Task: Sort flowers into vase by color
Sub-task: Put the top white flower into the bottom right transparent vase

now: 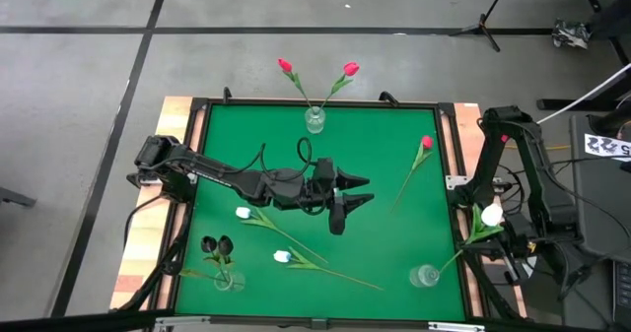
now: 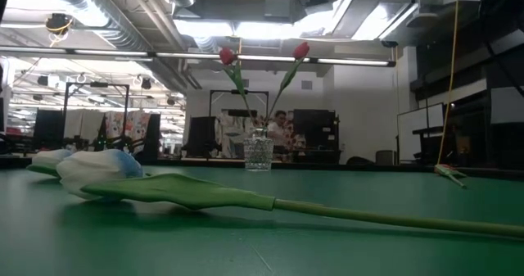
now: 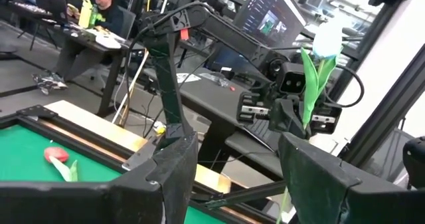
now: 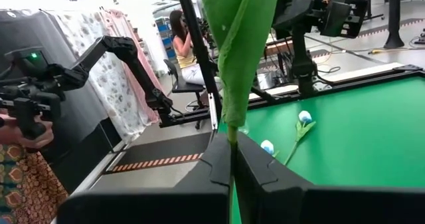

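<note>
While your right gripper (image 4: 232,164) sits at the right edge of the table, its fingers are pressed together on the green stem of a white tulip (image 1: 491,215), which it holds up above that edge. From the right wrist camera you see the stem and a broad leaf rising straight out from between the two dark fingers. The stem runs down toward a clear glass vase (image 1: 425,275) near the front right corner of the green mat (image 1: 394,233); you cannot tell from these views whether its tip is inside the glass.

Your left gripper (image 1: 357,192) is over the middle of the mat, its fingers spread and holding nothing. In the left wrist view you look between those fingers straight at the right arm and its white flower.

Look at where the other flowers are. Two red tulips (image 1: 317,76) stand in a glass vase (image 1: 315,121) at the back edge, their stems leaning apart. Another red tulip (image 1: 414,169) lies flat on the mat right of centre, its head toward the back. Two white tulips lie on the mat near the front left, one (image 1: 266,222) just below the left arm, the other (image 1: 315,265) closer to the front edge. Two near-black tulips (image 1: 217,245) stand in a third vase (image 1: 228,282) at the front left corner.

Beyond the table, you can see a person (image 3: 99,11) seated at a desk.
</note>
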Tool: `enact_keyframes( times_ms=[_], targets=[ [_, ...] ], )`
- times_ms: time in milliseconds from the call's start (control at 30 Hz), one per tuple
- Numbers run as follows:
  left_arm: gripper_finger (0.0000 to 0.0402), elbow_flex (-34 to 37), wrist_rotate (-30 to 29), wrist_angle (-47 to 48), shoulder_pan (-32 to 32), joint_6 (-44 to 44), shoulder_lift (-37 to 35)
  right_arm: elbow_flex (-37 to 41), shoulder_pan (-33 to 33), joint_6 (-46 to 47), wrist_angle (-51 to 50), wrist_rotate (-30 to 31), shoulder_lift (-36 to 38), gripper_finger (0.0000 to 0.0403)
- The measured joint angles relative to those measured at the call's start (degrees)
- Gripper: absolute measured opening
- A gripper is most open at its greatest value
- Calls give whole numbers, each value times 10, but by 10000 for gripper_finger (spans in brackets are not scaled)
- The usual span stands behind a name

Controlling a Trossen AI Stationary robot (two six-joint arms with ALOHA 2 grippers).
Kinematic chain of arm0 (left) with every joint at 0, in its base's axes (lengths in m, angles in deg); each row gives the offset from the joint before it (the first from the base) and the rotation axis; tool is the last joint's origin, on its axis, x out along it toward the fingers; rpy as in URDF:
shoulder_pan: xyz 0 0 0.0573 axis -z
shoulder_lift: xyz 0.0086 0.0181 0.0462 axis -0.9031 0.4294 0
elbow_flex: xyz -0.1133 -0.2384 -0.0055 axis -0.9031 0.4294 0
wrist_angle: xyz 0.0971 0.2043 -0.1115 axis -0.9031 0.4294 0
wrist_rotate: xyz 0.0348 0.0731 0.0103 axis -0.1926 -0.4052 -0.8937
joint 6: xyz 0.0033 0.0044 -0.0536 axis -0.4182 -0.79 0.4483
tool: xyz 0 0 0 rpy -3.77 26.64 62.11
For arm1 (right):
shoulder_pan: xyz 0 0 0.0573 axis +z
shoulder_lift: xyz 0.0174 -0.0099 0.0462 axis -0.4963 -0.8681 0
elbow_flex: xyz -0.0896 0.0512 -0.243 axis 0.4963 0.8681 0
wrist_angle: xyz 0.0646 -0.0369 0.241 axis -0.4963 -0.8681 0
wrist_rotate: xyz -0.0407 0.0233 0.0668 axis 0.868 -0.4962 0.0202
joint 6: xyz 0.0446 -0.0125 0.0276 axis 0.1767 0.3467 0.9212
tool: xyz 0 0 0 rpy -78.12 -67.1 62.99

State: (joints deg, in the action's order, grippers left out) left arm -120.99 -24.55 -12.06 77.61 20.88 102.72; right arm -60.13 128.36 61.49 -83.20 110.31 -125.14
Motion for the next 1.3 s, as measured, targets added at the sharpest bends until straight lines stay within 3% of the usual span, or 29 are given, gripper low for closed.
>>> enact_keyframes(
  times_ms=[1300],
  targets=[
    [205,0,0,25,0,1,0,33,0,13,4,-1,-24,1]
  ],
)
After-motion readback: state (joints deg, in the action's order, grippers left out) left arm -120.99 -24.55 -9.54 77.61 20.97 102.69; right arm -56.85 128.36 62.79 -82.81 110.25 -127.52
